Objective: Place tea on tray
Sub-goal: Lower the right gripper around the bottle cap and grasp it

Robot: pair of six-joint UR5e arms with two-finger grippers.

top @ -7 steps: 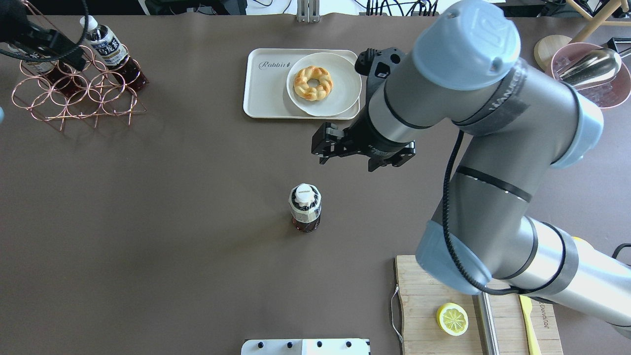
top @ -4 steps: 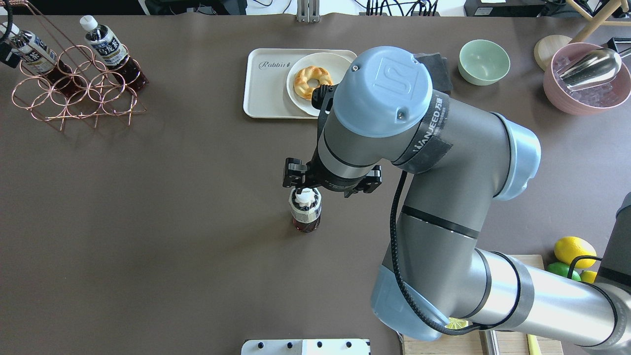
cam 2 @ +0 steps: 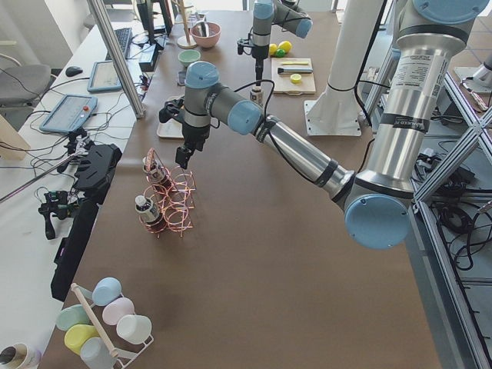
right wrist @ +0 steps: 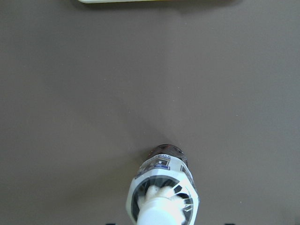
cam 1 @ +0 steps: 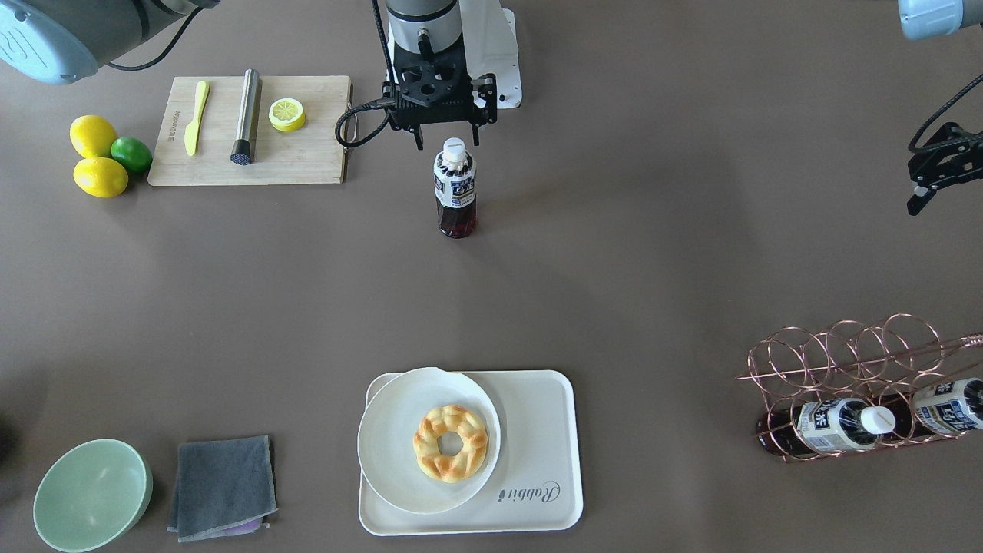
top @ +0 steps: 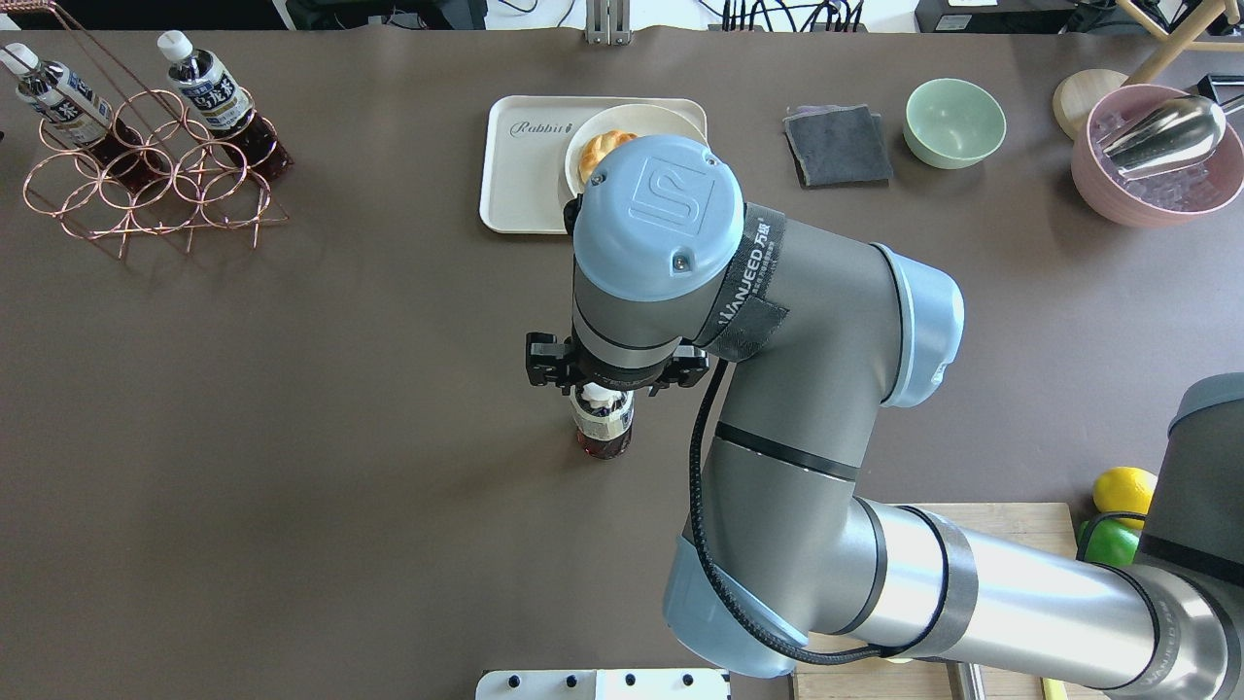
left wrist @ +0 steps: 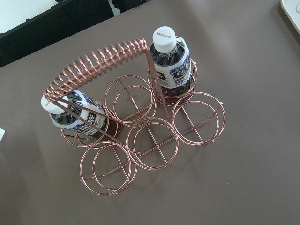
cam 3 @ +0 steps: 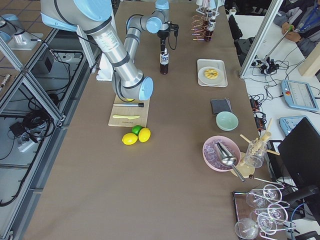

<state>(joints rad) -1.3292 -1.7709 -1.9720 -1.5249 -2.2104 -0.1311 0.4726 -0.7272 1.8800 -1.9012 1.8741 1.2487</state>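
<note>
Overhead exterior: only the lower part of the tea [top: 604,435] visible, upright on the bare table and well apart from the tray [top: 525,185], cap hidden under the right gripper [cam 1: 448,143]. Clearer from the front-facing camera: jaws spread wide, one finger at each side of the white cap, not pressing it. Half of the plate [top: 671,122] on the tray also covered by the right arm. Left gripper [cam 2: 183,157] out of the overhead frame; cannot tell from there how its jaws stand.
</note>
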